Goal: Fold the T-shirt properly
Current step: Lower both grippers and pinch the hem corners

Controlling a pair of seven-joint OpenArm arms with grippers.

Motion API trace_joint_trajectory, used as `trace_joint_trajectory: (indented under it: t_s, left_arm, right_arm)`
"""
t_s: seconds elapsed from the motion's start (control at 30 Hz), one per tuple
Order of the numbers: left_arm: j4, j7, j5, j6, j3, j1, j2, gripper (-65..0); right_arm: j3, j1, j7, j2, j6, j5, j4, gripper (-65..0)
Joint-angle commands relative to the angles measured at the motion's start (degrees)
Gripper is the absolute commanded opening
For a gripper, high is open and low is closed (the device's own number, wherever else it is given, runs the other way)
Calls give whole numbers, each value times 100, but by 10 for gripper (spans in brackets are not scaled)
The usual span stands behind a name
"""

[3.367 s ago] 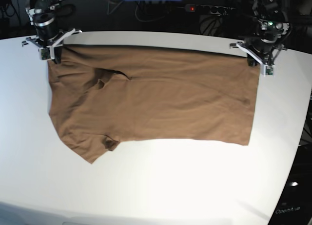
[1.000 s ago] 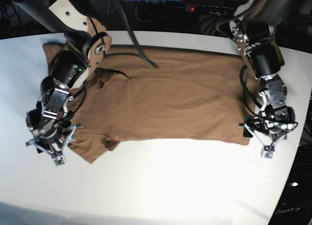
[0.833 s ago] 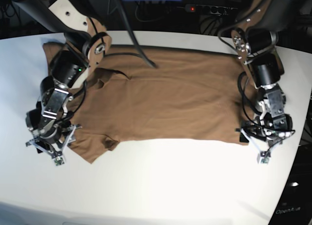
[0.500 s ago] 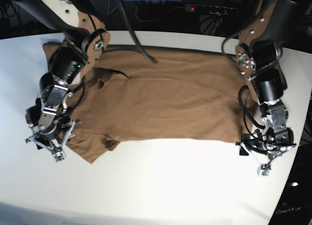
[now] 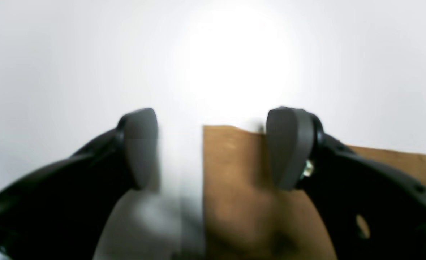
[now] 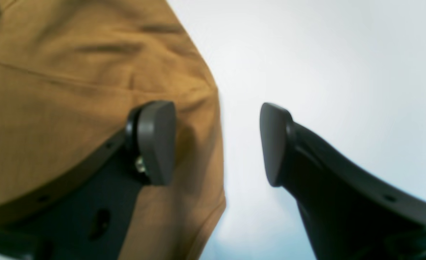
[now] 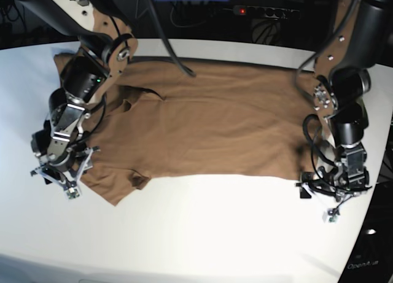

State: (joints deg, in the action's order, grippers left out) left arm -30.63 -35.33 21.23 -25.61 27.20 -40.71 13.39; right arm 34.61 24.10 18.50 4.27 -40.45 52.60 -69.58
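While T-shirt [image 7: 202,120] lies flat on table [image 7: 202,234], long axis running between my arms, hem lies on my left. My left gripper [image 7: 331,197] parted, straddling hem corner, cloth edge between pads. My right gripper [image 7: 58,175] parted too, one pad over sleeve edge, other over bare table.

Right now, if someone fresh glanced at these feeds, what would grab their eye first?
The tan-brown T-shirt spread flat across the white table dominates the base view. Both arms reach down to its near corners: the left gripper at that view's lower right and the right gripper at its lower left. In each wrist view the jaws stand open astride the shirt's edge, one finger over cloth.
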Motion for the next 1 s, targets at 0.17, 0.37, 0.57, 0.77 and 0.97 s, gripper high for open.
trace_joint_trajectory:
  t_s: [0.17,0.37,0.57,0.77,0.97]
  left_arm:
    - [123,91,-27,-20,-8,-250,81,-187]
    - [123,56,-27,-20,-8,-241,55,-189]
    - [123,56,-27,-11,-8,-118,55,-192]
    - [395,56,-35,7,1,5,46,-193]
    - [518,56,-62,-20,1,5,55,-298]
  right_arm:
    - [-10,170,-105,-62,45,-42,-106,-283]
    - [-2,162,-105,-62,45,-42,-114,-283]
    - [-28,56,-105,-62,45,-42,-123,-283]
    - [-28,30,-114,-62,45,-42,-123,-283]
    - [-28,30,-114,-54,45,-42,-123,-284]
